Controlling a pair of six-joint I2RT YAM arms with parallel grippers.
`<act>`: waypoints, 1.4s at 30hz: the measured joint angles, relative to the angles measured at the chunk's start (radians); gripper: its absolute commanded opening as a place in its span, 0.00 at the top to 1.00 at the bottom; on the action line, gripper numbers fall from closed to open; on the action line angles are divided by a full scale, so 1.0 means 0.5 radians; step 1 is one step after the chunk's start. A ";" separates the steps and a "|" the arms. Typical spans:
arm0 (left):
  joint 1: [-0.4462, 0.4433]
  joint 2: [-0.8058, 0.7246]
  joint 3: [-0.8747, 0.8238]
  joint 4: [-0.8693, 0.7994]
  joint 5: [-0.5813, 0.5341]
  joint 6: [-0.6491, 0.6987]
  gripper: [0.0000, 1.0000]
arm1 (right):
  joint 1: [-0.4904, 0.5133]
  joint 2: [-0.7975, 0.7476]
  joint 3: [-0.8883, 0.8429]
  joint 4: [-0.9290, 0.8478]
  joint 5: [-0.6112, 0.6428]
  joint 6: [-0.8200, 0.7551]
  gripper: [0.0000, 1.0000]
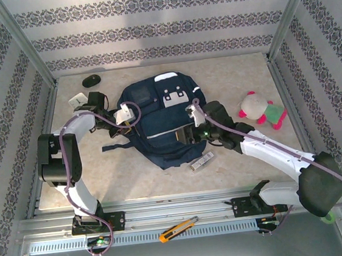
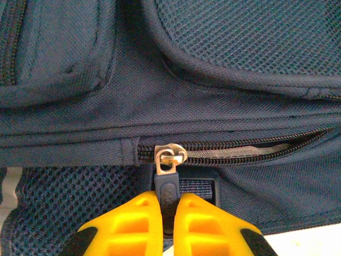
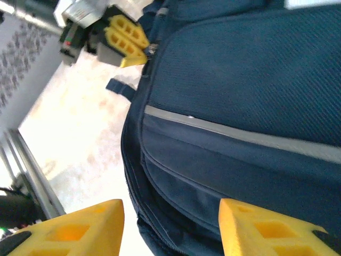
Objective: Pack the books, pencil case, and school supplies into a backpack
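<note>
L gripper (image 2: pixel 169 205) pinches the zip pull (image 2: pixel 168 178) at its tips, prob to slide the backpack (image 2: pixel 224 80) open. R gripper (image 3: pixel 170 226) is spread, bag just ahead of it, maybe to hold it still.

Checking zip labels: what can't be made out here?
Inside the backpack: left wrist view, fabric hides all but a sliver.
Lower end of the zipper pull: left wrist view, pinched inside the left gripper.
Whether the right gripper touches fabric: top view, its wrist covers the fingertips.
The silver bar: top view, too small to identify.
</note>
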 measured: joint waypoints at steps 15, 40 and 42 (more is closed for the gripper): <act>-0.005 -0.009 -0.132 0.233 -0.092 -0.383 0.81 | 0.321 0.291 0.076 0.082 0.101 -0.845 0.48; 0.014 -0.238 -0.250 0.207 -0.113 -0.414 0.33 | 0.215 0.082 -0.121 0.237 0.136 0.121 0.46; 0.046 -0.108 -0.059 0.093 -0.092 -0.346 0.29 | 0.105 0.042 -0.153 0.233 0.112 0.275 0.49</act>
